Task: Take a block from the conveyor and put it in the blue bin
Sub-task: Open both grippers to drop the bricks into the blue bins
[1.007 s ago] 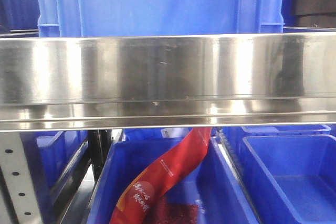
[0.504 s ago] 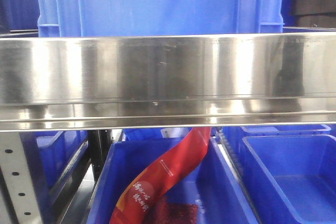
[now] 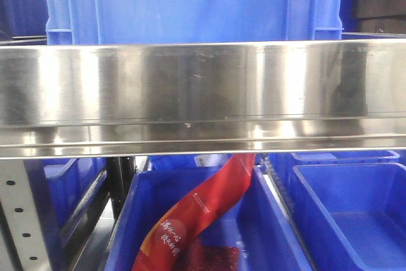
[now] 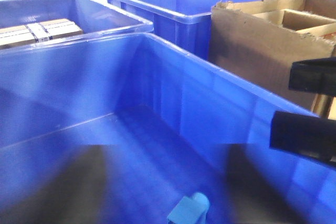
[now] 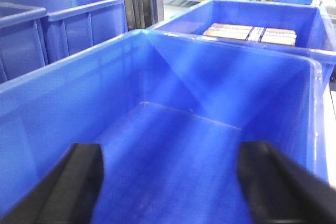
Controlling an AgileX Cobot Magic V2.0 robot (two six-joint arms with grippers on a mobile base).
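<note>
In the left wrist view a small light blue block (image 4: 189,211) lies on the floor of a large blue bin (image 4: 220,103). My left gripper (image 4: 165,190) hangs over that floor, open. Its blurred dark fingers (image 4: 79,184) stand wide apart on either side of the block, not touching it. In the right wrist view my right gripper (image 5: 176,182) is open and empty over the bare floor of a blue bin (image 5: 79,61), its black fingers (image 5: 76,179) far apart. The conveyor belt is out of view. Neither gripper shows in the front view.
A steel rail (image 3: 203,93) crosses the front view, with a blue crate (image 3: 190,4) above and blue bins (image 3: 355,214) below, one holding a red packet (image 3: 203,214). A cardboard box (image 4: 262,40) and more blue bins (image 4: 173,9) stand beyond the left bin. Black bars (image 4: 310,103) jut in at right.
</note>
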